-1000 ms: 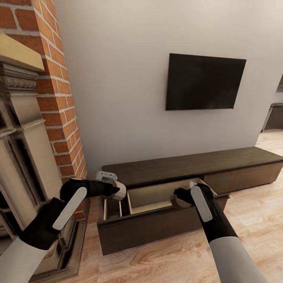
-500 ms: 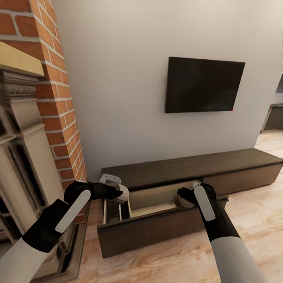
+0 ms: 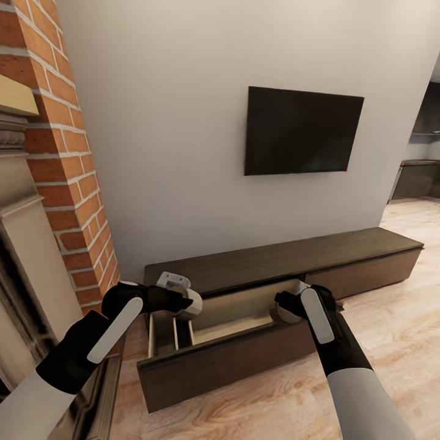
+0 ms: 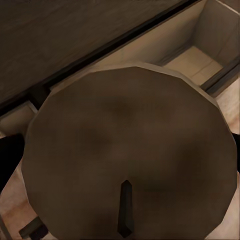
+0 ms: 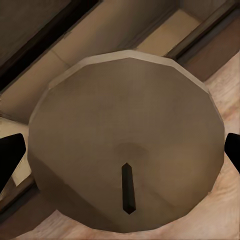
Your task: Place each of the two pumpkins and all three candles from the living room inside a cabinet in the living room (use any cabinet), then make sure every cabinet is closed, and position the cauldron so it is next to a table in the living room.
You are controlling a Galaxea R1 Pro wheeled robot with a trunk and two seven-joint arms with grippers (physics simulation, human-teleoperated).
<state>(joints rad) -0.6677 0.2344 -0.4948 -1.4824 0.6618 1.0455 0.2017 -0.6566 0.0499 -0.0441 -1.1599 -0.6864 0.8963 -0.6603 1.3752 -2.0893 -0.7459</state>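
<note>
Holding a candle in each gripper, you have both arms out over the pulled-out drawer of the cabinet [image 3: 287,260]. Your left gripper [image 3: 186,300] is closed around a squat tan candle [image 3: 193,300]; in the left wrist view that left candle [image 4: 130,155] shows its flat round top and a short dark wick, with a dark fingertip [image 4: 9,160] pressed at one edge. It hangs above the drawer's narrow end compartments, just in front of the cabinet top. Your right gripper [image 3: 282,310] is likewise clamped on the right candle [image 3: 281,314]. In the right wrist view the right candle [image 5: 125,145] sits between two black fingertips [image 5: 10,155], one at each side of the round body. It hovers over the far end of the drawer's wide pale compartment. The drawer [image 3: 226,342] stands open, its dark front [image 3: 226,363] out over the wood floor [image 3: 379,342], and what shows of its pale inside is bare.

Against the picture half a second back, the whole view has swung: the brick pillar [image 3: 61,183] and the wall television [image 3: 302,131] sit further to the left now, so that is your camera turning. Both grippers keep the same places in the view.
</note>
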